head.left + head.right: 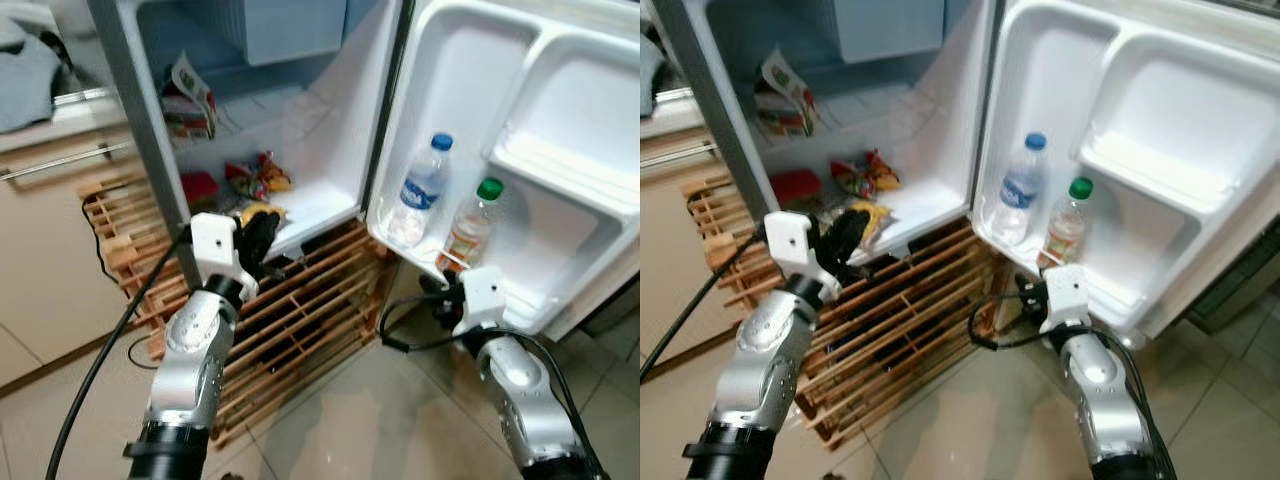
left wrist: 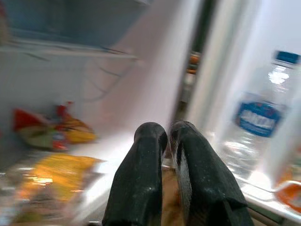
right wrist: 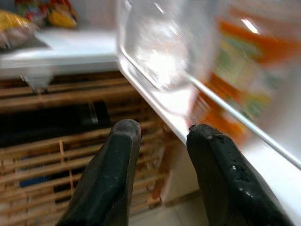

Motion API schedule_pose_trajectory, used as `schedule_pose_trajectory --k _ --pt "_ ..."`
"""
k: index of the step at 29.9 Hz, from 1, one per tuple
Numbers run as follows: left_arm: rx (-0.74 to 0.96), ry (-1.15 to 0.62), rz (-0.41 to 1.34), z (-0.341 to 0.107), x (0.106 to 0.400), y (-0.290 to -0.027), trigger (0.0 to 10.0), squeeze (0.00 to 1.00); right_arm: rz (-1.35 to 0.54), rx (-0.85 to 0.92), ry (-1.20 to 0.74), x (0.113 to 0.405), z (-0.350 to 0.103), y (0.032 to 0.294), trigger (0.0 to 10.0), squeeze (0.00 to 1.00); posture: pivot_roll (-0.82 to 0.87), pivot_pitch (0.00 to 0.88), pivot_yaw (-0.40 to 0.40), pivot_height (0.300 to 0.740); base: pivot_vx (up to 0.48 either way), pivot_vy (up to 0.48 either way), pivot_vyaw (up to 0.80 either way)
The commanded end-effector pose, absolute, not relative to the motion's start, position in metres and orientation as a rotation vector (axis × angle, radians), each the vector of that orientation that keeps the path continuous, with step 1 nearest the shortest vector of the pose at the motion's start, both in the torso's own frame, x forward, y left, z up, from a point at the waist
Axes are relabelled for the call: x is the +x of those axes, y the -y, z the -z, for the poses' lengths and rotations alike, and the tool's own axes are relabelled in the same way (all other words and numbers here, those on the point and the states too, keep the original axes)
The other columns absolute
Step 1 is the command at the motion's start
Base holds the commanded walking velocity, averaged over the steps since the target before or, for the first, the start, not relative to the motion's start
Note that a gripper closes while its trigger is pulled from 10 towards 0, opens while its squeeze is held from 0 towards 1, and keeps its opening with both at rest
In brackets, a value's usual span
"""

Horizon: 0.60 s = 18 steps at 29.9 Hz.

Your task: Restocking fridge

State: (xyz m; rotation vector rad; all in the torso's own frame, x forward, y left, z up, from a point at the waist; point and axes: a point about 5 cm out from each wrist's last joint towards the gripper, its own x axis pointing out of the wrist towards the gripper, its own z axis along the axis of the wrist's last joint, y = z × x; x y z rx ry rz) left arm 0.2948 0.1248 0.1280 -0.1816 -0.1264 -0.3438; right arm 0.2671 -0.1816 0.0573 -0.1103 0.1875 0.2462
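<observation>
At upper left of the head views, the open fridge (image 1: pixel 300 150) showed you its white interior, with a printed carton (image 1: pixel 190 100) leaning on the upper level. Below it, on the fridge floor, lay a red packet (image 1: pixel 198 186), a red-and-yellow snack bag (image 1: pixel 258 176) and, nearest the front edge, a yellow bag (image 1: pixel 258 213). Your left gripper (image 1: pixel 262 243) stood at lower left of centre, just before that front edge and beside the yellow bag; the left wrist view showed its fingers (image 2: pixel 141 179) pressed together with nothing between them. Beneath the fridge sat a slatted wooden rack (image 1: pixel 300 310), spreading across the lower middle of the frame above the tiled floor (image 1: pixel 370 430).

Right of centre, the fridge door (image 1: pixel 530 130) stood swung open. Its lower shelf (image 1: pixel 520 300) held two bottles upright and side by side: a clear water bottle (image 1: pixel 424 190) with a blue cap and blue label, then a bottle with a green cap and orange label (image 1: pixel 472 225). Your right gripper (image 1: pixel 437 292) hung at lower right, just under the front rail of that shelf and below the green-capped bottle; the right wrist view showed its fingers (image 3: pixel 113 183) spread apart and empty, close to the rail. A black cable (image 1: pixel 400 335) looped beside that wrist.
</observation>
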Motion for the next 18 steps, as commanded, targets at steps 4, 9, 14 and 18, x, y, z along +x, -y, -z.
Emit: schedule_pose_trajectory --k 4,9,14,18 --pt "-0.189 0.151 0.408 -0.132 0.292 -0.116 10.0 0.0 -0.236 -0.113 -0.208 0.261 -0.055 0.189 10.0 0.0 -0.12 0.0 -0.011 0.74 0.0 -0.48 0.0" --pt "-0.189 0.164 0.44 -0.133 0.29 -0.113 10.0 0.0 -0.264 -0.128 -0.223 0.254 -0.052 0.191 10.0 0.0 -0.13 0.0 -0.011 0.74 0.0 -0.478 0.0" --pt "-0.179 0.166 0.43 -0.132 0.29 -0.113 10.0 0.0 -0.368 -0.111 -0.415 0.224 -0.024 0.204 10.0 0.0 -0.13 0.0 -0.011 0.74 0.0 -0.473 0.0" --pt "-0.208 0.138 0.373 -0.128 0.294 -0.119 10.0 0.0 -0.326 -0.126 -0.568 0.212 -0.007 0.22 10.0 0.0 -0.14 0.0 -0.011 0.74 0.0 0.0 0.0"
